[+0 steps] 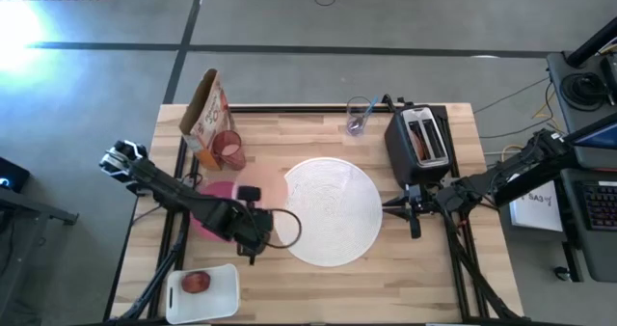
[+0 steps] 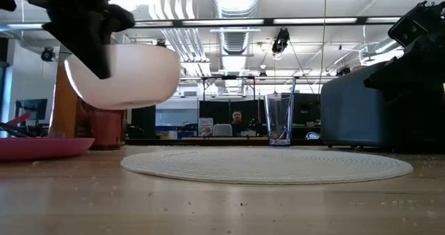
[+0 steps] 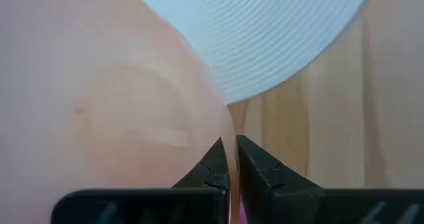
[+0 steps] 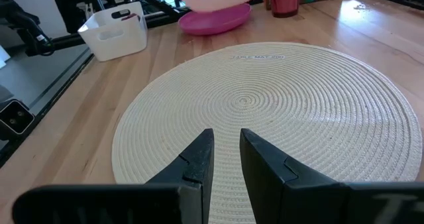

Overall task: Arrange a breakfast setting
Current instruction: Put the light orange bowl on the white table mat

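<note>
My left gripper (image 3: 232, 159) is shut on a peach translucent bowl (image 1: 272, 191), which hangs in the air over the right part of a magenta plate (image 1: 210, 210) and beside a large round white woven mat (image 1: 333, 210). A pink cup (image 1: 229, 149) stands on the table beyond the magenta plate. At the far edge a clear glass (image 1: 359, 117) holds a spoon. My right gripper (image 4: 226, 159) waits at the mat's right edge, its fingers slightly open with nothing between them. My left gripper pinches the bowl's rim (image 3: 230, 132) between its two fingers, one inside the bowl and one outside. The fingers slant steeply down from above. In the low view the bowl (image 2: 125, 75) hangs clear of the table, mouth up and a little tilted.
A black two-slot toaster (image 1: 422, 143) stands at the far right. A printed cardboard box (image 1: 204, 114) stands at the far left, behind the cup. A white tub (image 1: 202, 292) with a red thing in it sits at the near left corner.
</note>
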`<action>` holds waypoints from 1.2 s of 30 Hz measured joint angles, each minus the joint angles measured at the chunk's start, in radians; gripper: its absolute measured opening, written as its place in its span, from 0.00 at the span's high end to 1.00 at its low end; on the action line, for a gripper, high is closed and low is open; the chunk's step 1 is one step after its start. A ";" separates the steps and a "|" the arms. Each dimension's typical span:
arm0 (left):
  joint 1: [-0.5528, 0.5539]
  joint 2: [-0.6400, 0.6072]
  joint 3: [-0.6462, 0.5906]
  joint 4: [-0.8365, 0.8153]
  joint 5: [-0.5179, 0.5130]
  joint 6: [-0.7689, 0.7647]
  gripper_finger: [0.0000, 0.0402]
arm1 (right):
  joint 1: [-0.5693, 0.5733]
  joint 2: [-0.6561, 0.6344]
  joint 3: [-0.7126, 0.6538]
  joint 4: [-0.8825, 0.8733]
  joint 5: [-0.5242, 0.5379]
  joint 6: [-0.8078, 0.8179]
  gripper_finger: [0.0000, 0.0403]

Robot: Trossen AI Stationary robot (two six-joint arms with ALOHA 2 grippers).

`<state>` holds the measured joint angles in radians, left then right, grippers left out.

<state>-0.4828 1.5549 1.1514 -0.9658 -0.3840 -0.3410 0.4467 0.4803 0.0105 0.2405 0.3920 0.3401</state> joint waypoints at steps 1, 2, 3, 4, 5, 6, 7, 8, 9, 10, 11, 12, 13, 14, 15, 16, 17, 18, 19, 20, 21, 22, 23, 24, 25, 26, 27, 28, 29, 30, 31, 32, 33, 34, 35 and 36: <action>0.000 0.017 0.006 0.010 0.000 0.030 1.00 | 0.000 0.000 0.000 0.000 0.000 0.000 0.84; 0.000 0.033 0.009 0.024 0.000 0.059 1.00 | 0.000 0.000 0.000 0.000 0.000 0.000 0.84; 0.000 0.049 0.013 0.039 0.001 0.084 1.00 | 0.000 0.000 0.000 0.000 0.000 0.000 0.84; 0.000 0.066 0.014 0.063 0.001 0.109 1.00 | 0.000 0.000 0.000 0.000 0.000 0.000 0.84; 0.000 0.082 0.017 0.088 0.001 0.138 1.00 | 0.000 0.000 0.000 0.000 0.000 0.000 0.84; 0.000 0.098 0.020 0.116 0.001 0.173 1.00 | 0.000 0.000 0.000 0.000 0.000 0.000 0.84; 0.000 0.116 0.025 0.144 0.001 0.214 1.00 | 0.000 0.000 0.000 0.000 0.000 0.000 0.84; 0.001 0.134 0.034 0.169 0.001 0.258 1.00 | 0.000 0.000 0.000 0.000 0.000 0.000 0.84; 0.003 0.155 0.048 0.191 0.002 0.308 1.00 | 0.000 0.000 0.000 0.000 0.000 0.000 0.84; 0.006 0.176 0.066 0.212 0.006 0.354 1.00 | 0.000 0.000 0.000 0.000 0.000 0.000 0.84; 0.010 0.200 0.090 0.224 0.010 0.395 1.00 | 0.000 0.000 0.000 0.000 0.000 0.000 0.84; 0.015 0.224 0.117 0.226 0.016 0.430 1.00 | 0.000 0.000 0.000 0.000 0.000 0.000 0.84; 0.021 0.248 0.145 0.221 0.028 0.455 1.00 | 0.000 0.000 0.000 0.000 0.000 0.000 0.84; 0.028 0.274 0.177 0.215 0.046 0.478 1.00 | 0.000 0.000 0.000 0.000 0.000 0.000 0.84; 0.035 0.297 0.205 0.211 0.065 0.504 1.00 | 0.000 0.000 0.000 0.000 0.000 0.000 0.84; 0.042 0.317 0.230 0.204 0.085 0.531 1.00 | 0.000 0.000 0.000 0.000 0.000 0.000 0.84; 0.049 0.336 0.253 0.203 0.105 0.562 1.00 | 0.000 0.000 0.000 0.000 0.000 0.000 0.84; 0.056 0.351 0.274 0.201 0.121 0.594 1.00 | 0.000 0.000 0.000 0.000 0.000 0.000 0.84; 0.062 0.367 0.294 0.202 0.137 0.628 1.00 | 0.000 0.000 0.000 0.000 0.000 0.000 0.84; 0.068 0.381 0.313 0.204 0.147 0.660 1.00 | 0.000 0.000 0.000 0.000 0.000 0.000 0.84; 0.074 0.395 0.331 0.205 0.160 0.692 1.00 | 0.000 0.000 0.000 0.000 0.000 0.000 0.84; 0.080 0.409 0.350 0.203 0.175 0.725 1.00 | 0.000 0.000 0.000 0.000 0.000 0.000 0.84; 0.084 0.420 0.367 0.203 0.185 0.754 1.00 | 0.000 0.000 0.000 0.000 0.000 0.000 0.84; 0.088 0.431 0.384 0.203 0.193 0.781 1.00 | 0.000 0.000 0.000 0.000 0.000 0.000 0.84; 0.092 0.441 0.399 0.203 0.195 0.805 1.00 | 0.000 0.000 0.000 0.000 0.000 0.000 0.84; 0.096 0.450 0.413 0.203 0.202 0.827 1.00 | 0.000 0.000 0.000 0.000 0.000 0.000 0.84; 0.101 0.456 0.426 0.204 0.216 0.846 1.00 | 0.000 0.000 0.000 0.000 0.000 0.000 0.84; 0.105 0.461 0.433 0.207 0.223 0.865 1.00 | 0.000 0.000 0.000 0.000 0.000 0.000 0.84; 0.110 0.467 0.439 0.207 0.234 0.884 1.00 | 0.000 0.000 0.000 0.000 0.000 0.000 0.84; 0.116 0.471 0.443 0.209 0.250 0.903 1.00 | 0.000 0.000 0.000 0.000 0.000 0.000 0.84; 0.122 0.475 0.445 0.211 0.265 0.923 1.00 | 0.000 0.000 0.000 0.000 0.000 0.000 0.84; 0.129 0.480 0.447 0.212 0.278 0.939 1.00 | 0.000 0.000 0.000 0.000 0.000 0.000 0.84; 0.137 0.484 0.449 0.210 0.292 0.953 1.00 | 0.000 0.000 0.000 0.000 0.000 0.000 0.84; 0.144 0.487 0.451 0.210 0.302 0.963 1.00 | 0.000 0.000 0.000 -0.001 0.000 0.000 0.84; 0.151 0.490 0.451 0.214 0.308 0.971 1.00 | 0.000 0.000 0.000 -0.001 0.000 0.000 0.84; 0.157 0.493 0.451 0.219 0.314 0.979 1.00 | 0.000 0.000 0.000 -0.001 0.000 0.000 0.84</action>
<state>-0.3254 2.0483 1.6023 -0.7469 -0.0700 0.6381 0.4469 0.4802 0.0101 0.2394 0.3923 0.3401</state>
